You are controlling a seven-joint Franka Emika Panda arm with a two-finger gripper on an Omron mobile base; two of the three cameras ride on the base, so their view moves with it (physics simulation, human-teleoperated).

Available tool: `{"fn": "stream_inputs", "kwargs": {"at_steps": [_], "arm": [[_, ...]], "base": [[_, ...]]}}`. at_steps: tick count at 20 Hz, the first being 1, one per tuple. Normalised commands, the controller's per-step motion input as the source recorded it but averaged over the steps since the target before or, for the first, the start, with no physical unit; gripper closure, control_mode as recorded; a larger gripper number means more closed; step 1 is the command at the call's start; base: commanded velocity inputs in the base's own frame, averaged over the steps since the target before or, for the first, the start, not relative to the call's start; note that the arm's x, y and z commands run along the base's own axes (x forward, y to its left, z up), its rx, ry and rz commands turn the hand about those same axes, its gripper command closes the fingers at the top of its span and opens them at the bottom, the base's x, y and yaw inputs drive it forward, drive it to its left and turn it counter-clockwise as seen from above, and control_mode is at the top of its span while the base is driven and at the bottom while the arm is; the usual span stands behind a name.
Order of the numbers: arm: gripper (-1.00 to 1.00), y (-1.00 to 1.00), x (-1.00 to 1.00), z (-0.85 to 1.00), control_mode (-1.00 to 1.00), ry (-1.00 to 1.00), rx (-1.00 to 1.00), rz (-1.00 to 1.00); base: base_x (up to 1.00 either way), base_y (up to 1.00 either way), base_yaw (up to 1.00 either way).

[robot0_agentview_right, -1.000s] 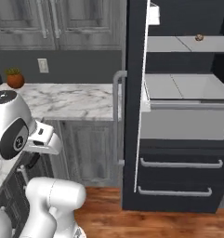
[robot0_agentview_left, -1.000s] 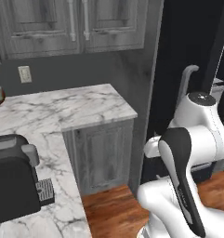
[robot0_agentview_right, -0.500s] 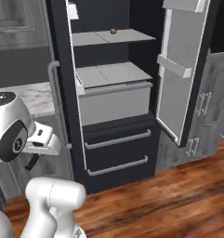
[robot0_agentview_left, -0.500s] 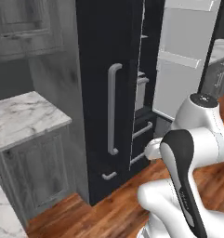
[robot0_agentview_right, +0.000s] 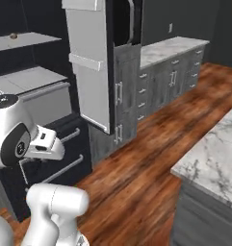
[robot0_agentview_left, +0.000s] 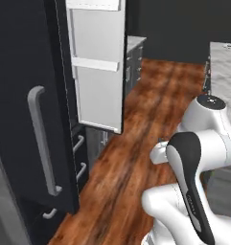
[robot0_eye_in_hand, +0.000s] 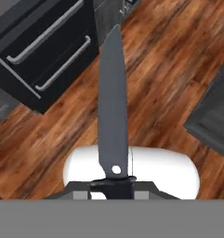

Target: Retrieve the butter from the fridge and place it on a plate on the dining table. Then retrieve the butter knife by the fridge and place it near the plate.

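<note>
Over open wood floor (robot0_eye_in_hand: 169, 69) beside fridge (robot0_agentview_left: 21, 119) drawers, fingers clamped on butter knife (robot0_eye_in_hand: 112, 116)

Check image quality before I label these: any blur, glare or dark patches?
Left base view: fridge front nearly black, detail lost. Right base view: soft, low-resolution render; marble dining table evenly lit, no glare. Hand view: butter knife blade sharp, flat grey, no highlight.

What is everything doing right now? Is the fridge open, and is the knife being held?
fridge: right door swung open, shelves and drawers showing.
fridge drawers: pushed shut.
butter knife: held at its handle, blade pointing away from the hand, above the wood floor.
tool: shut on the butter knife.
small brown item: sitting on a fridge shelf.
</note>
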Motion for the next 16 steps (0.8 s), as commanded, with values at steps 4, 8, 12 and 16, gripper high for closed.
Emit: {"fn": "stream_inputs", "kwargs": {"at_steps": [4, 8, 12, 16], "arm": [[1.0, 0.0, 0.0, 0.0, 1.0, 0.0, 0.0, 0.0], [1.0, 0.0, 0.0, 0.0, 1.0, 0.0, 0.0, 0.0], [1.0, 0.0, 0.0, 0.0, 1.0, 0.0, 0.0, 0.0], [1.0, 0.0, 0.0, 0.0, 1.0, 0.0, 0.0, 0.0]], "base": [[0.37, 0.09, -0.78], [0.37, -0.03, -0.74], [0.58, 0.0, -0.6], [0.74, 0.06, -0.13]]}}
